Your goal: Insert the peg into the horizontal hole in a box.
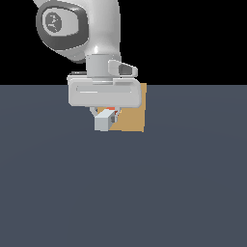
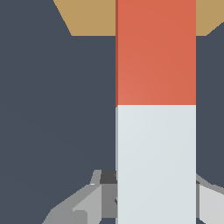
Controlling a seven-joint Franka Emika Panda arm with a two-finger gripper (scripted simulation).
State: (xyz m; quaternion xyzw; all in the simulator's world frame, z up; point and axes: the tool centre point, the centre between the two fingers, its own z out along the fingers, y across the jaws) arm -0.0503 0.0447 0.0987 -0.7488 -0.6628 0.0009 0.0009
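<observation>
My gripper (image 1: 107, 113) is shut on the peg (image 1: 104, 119) and holds it level in front of the tan box (image 1: 132, 118). In the exterior view the peg's pale grey-white end faces the camera and only a sliver of its orange-red part shows behind. In the wrist view the peg (image 2: 155, 109) runs from my fingers (image 2: 87, 203) toward the box (image 2: 89, 17), orange-red part nearest the box. The hole is hidden behind my gripper and the peg. I cannot tell whether the peg's tip touches the box.
A flat dark grey-blue floor (image 1: 120, 193) spreads under everything. The arm's white wrist and hand body (image 1: 103, 91) cover the box's upper left part in the exterior view.
</observation>
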